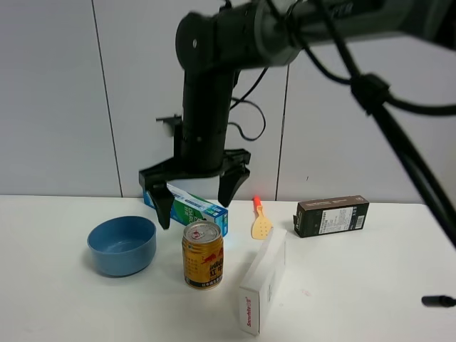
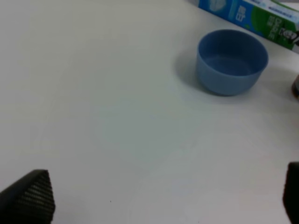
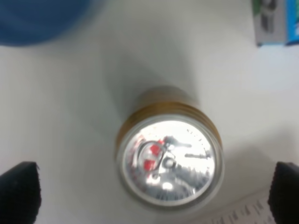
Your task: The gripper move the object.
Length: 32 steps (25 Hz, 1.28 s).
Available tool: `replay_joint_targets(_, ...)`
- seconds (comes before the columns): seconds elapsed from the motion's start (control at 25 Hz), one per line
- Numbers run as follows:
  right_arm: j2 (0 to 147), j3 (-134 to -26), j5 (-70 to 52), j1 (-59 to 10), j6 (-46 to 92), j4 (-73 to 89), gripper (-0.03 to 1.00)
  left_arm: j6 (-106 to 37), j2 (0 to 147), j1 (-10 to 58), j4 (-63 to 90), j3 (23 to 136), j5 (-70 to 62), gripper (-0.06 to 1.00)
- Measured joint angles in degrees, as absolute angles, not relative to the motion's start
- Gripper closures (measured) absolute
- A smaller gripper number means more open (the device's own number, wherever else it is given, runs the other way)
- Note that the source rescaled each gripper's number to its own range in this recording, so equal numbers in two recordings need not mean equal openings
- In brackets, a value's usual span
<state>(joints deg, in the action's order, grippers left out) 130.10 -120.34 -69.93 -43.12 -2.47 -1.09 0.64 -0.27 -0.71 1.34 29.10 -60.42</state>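
Observation:
The gold-yellow can with a red bull logo and a silver pull-tab top stands upright on the white table, between the blue bowl and the white box. My right gripper hangs open just above and slightly behind it, prongs splayed wider than the can and not touching it. The right wrist view looks straight down on the can's top, with the right gripper open and a fingertip at each lower corner. My left gripper is open and empty over bare table. A sliver of the can shows at that view's edge.
A blue bowl sits left of the can. A blue-green carton lies behind it under the gripper. A white box lies to its right. A yellow spatula and a black box lie further back right.

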Motion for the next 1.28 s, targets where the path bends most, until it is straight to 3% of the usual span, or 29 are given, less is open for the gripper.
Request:
replay_joint_targets(0.64,105.98,-120.34,-70.24,-43.12,-2.31,3.24,-0.03,0.64,-0.27,-0.71,1.34,29.10,-60.42,-0.06)
replay_joint_targets(1.28,97.56,-120.34,-70.28,-43.12,2.64,-16.76,-0.03,0.64,-0.27,-0.71,1.34,29.10,-60.42,-0.06)
